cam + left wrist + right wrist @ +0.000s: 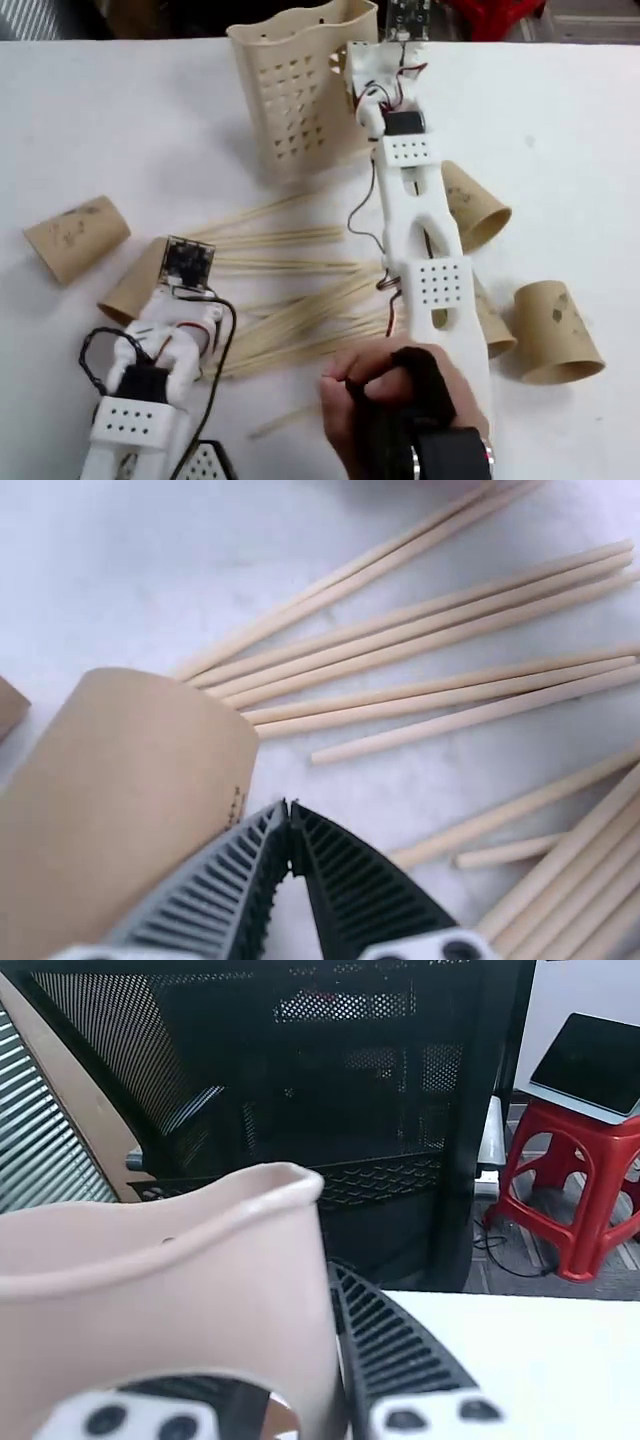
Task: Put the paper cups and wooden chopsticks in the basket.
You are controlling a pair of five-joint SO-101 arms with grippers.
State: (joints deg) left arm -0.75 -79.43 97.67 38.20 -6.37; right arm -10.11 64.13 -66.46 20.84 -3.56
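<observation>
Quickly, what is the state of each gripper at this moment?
Left gripper: jaws closed, holding nothing, beside a paper cup.
Right gripper: jaws closed on the wall of the basket.

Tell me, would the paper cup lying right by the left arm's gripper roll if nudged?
Probably: the paper cup lies on its side, and being tapered it would likely curve round rather than run straight. It looks thin-walled, so likely light and easy to crush. The chopsticks alongside might stop it.
</observation>
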